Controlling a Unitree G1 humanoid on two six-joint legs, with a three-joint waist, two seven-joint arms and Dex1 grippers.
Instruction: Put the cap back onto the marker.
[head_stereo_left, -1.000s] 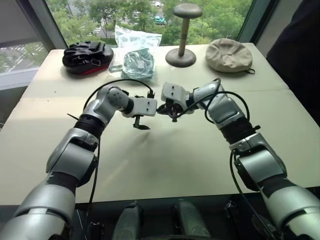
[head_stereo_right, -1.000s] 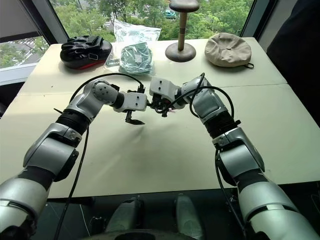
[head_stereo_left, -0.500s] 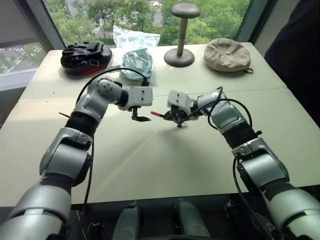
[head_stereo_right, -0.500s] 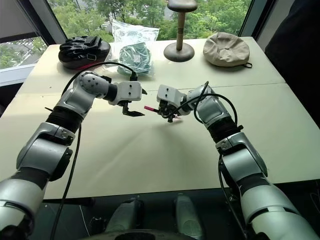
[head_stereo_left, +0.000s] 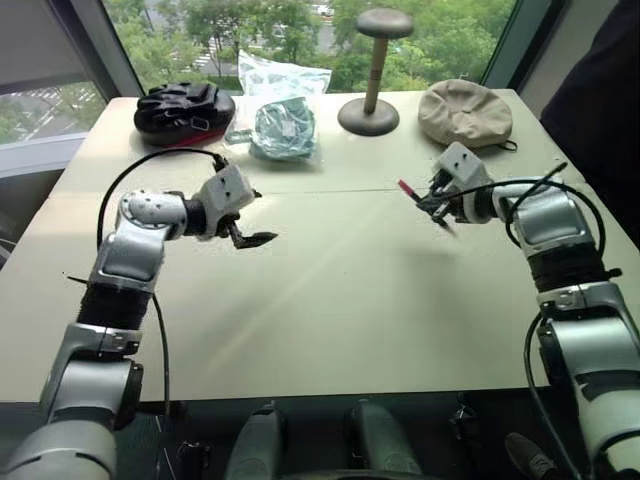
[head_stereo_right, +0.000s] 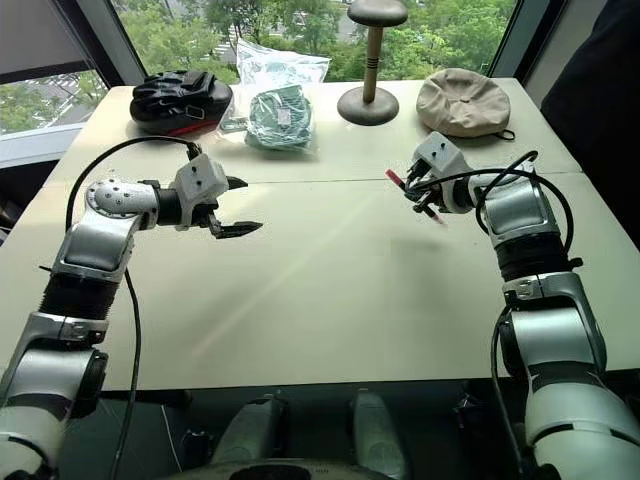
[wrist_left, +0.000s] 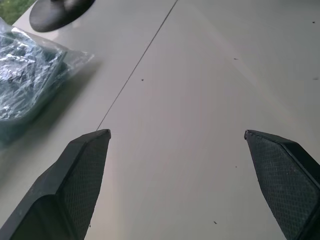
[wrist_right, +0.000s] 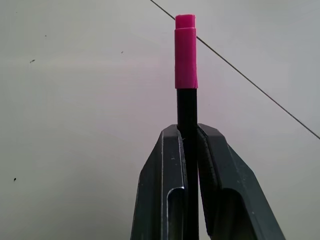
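Note:
The thin black marker (wrist_right: 186, 107) is clamped between the fingers of my right gripper (wrist_right: 187, 131), which is shut on its barrel. The bright pink cap (wrist_right: 185, 52) sits on the marker's far end, beyond the fingertips. In the head views this gripper (head_stereo_left: 437, 200) hovers over the table's right side, with the capped end (head_stereo_left: 405, 187) pointing toward the middle. My left gripper (head_stereo_left: 255, 238) hangs over the left side of the table. Its fingers (wrist_left: 87, 165) are spread wide with nothing between them.
Along the far edge of the beige table (head_stereo_left: 330, 300) lie black gloves (head_stereo_left: 185, 105), a plastic bag with teal contents (head_stereo_left: 283, 125), a dark hat stand (head_stereo_left: 372, 110) and a beige hat (head_stereo_left: 465, 112). A person in dark clothing (head_stereo_left: 600, 90) stands at the right.
The two grippers, close together at the table's middle a second ago, have drawn apart. The right swung right carrying the capped marker; the left pulled away to the left, open.

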